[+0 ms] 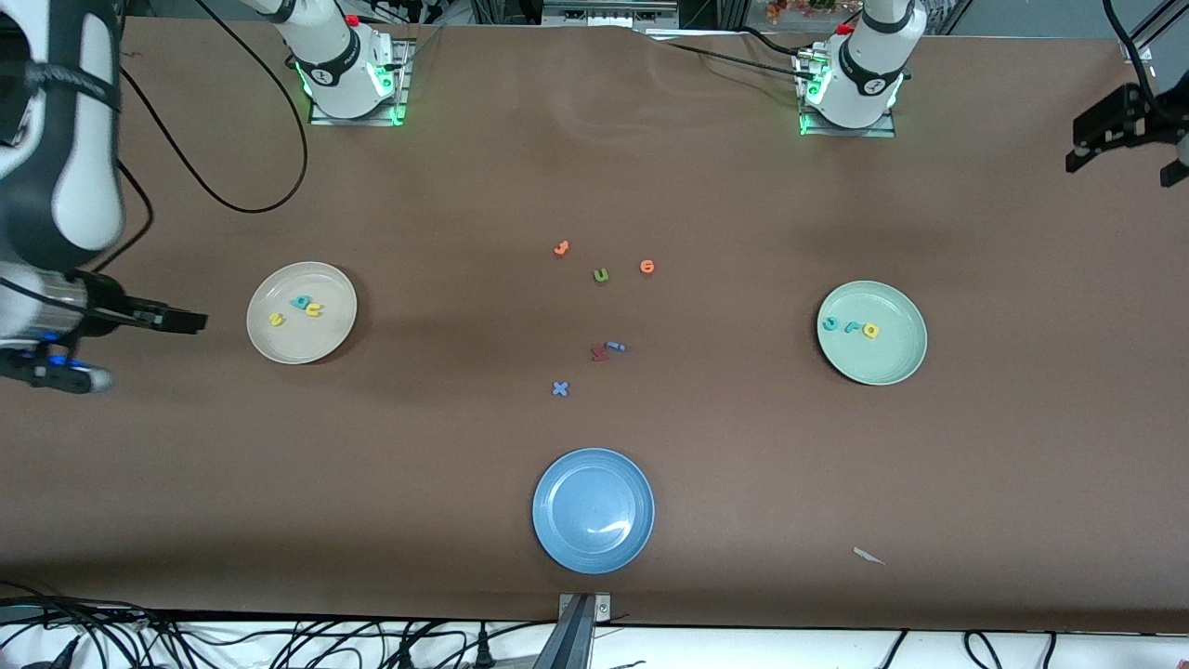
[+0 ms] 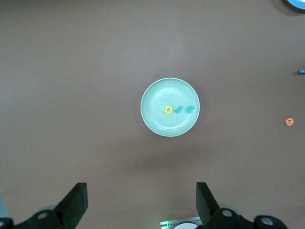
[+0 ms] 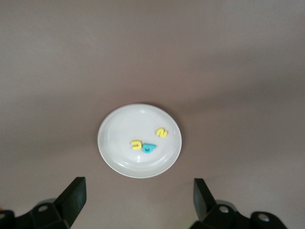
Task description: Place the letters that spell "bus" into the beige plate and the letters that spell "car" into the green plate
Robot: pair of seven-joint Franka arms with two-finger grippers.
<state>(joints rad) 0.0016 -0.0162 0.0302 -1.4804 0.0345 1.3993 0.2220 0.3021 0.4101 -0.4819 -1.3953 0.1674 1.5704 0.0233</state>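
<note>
Nearest to the front camera you see the blue plate (image 1: 594, 510), which holds nothing. Now look at the hands. Your right gripper (image 3: 138, 202) hangs with its fingers wide apart and grips nothing; it is up in the air at the right arm's end of the table, just beside the beige plate (image 1: 320, 344). On this plate lie the teal "b" (image 1: 301, 302), the yellow "u" (image 1: 314, 309) touching it, and the yellow "s" (image 1: 276, 319) a little apart.

Your left gripper (image 2: 142, 202) is also wide open and holds nothing. It waits high at the left arm's end of the table, and its wrist view looks down on the green plate (image 1: 901, 362). On that plate the teal "c" (image 1: 831, 323), the teal "r" (image 1: 852, 326) and the yellow "a" (image 1: 870, 330) lie in one row, close together.

Between the two plates, near the middle of the table, you find the loose letters: two orange ones (image 1: 561, 248), the green "u" (image 1: 601, 275), a small red and blue pair (image 1: 607, 350) and the blue "x" (image 1: 560, 388).
</note>
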